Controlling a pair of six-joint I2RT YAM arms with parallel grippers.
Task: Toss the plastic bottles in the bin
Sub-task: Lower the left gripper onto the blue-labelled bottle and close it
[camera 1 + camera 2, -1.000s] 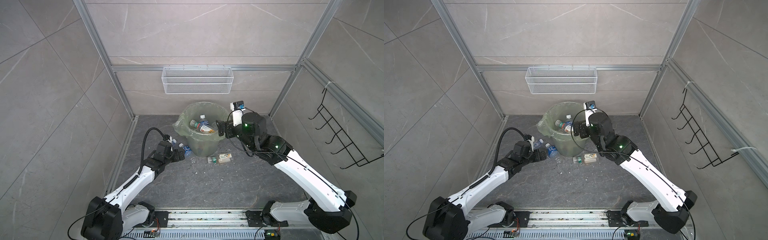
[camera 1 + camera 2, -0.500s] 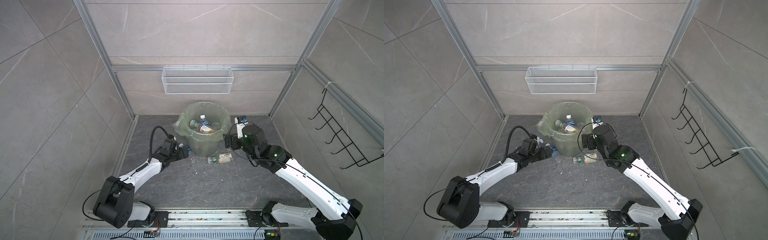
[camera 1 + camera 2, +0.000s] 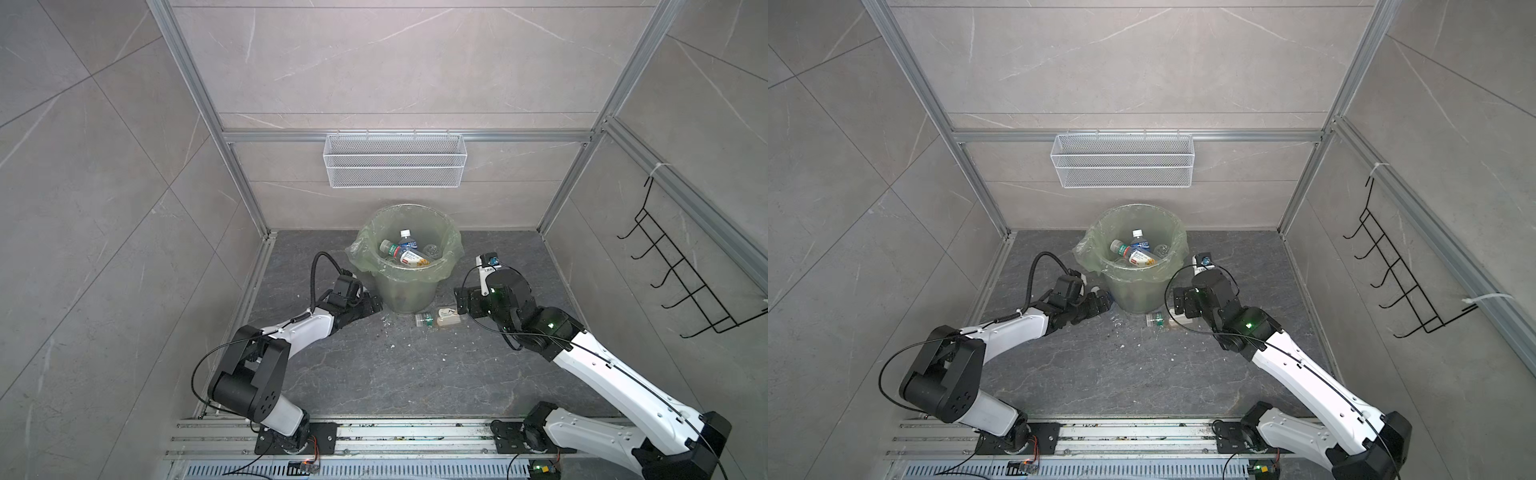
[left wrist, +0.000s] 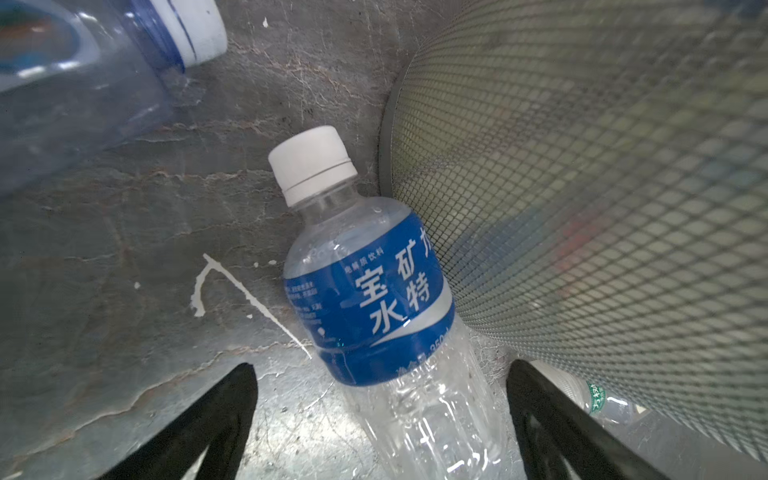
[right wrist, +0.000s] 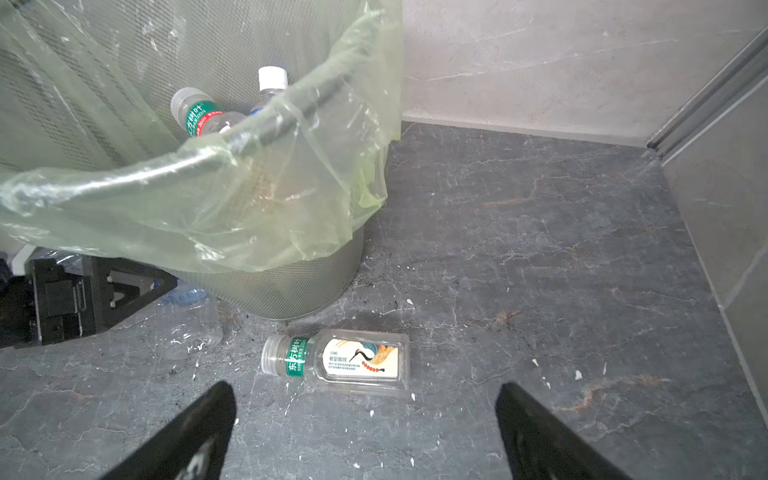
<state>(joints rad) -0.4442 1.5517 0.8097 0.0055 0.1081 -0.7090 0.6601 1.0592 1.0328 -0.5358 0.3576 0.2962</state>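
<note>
1. The bin (image 3: 407, 297) stands at the back of the tabletop (image 3: 374, 365). Several plastic bottles (image 3: 405, 254) already lie inside it and others lie round its foot, so I judge the task is partway done.
2. The right arm (image 3: 582, 357) was raised beside the bin's rim a second ago and has since come down to the tabletop on the bin's right. That reads as one drop finished and the next pick begun.
3. The left arm (image 3: 299, 328) has reached forward and low over the same second, bringing its gripper up to the bin's left foot.
4. The right gripper (image 5: 365, 387) is spread wide and empty. The beige-labelled bottle (image 5: 345, 361) lies on its side just ahead of the fingertips, near the bin's foot and not yet between the jaws.
5. The left gripper (image 4: 380, 368) is also spread and holds nothing. It straddles the lower body of the blue-labelled bottle (image 4: 365, 299), and neither jaw touches it. That bottle lies on its side, right against the bin's mesh wall.
6. Another clear bottle (image 4: 83, 83) with a white cap lies near, beyond the left gripper's reach for now.
</note>
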